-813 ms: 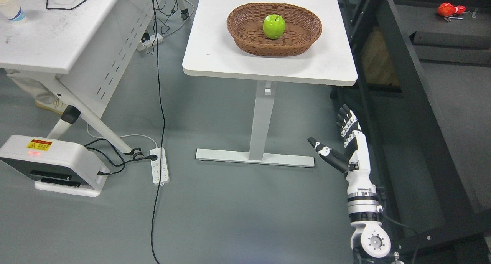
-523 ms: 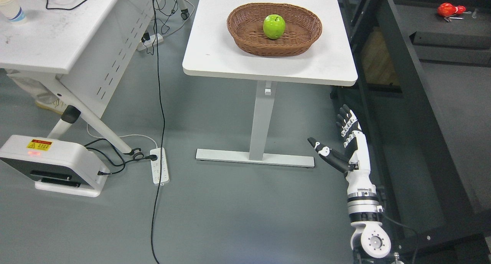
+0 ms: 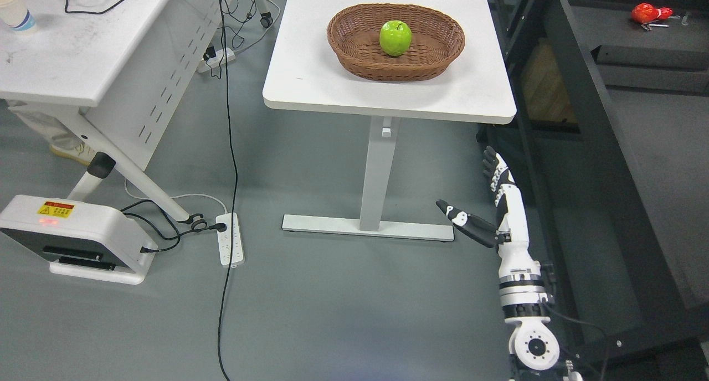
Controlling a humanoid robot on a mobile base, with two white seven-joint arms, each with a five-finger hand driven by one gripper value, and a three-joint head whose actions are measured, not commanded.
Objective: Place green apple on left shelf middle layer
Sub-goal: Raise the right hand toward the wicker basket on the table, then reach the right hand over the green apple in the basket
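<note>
Right hand low, apple waiting in the basket
Right hand (image 3: 490, 204) hangs below the table's near right corner, fingers spread, empty; green apple (image 3: 395, 38) sits mid wicker basket (image 3: 432, 65), near the front of the white table (image 3: 310, 76)

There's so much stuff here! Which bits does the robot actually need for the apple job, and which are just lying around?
Needed: green apple, wicker basket holding it, open right robot hand.

Lying about: paper cup, power strip, black cable, red object at far right.
</note>
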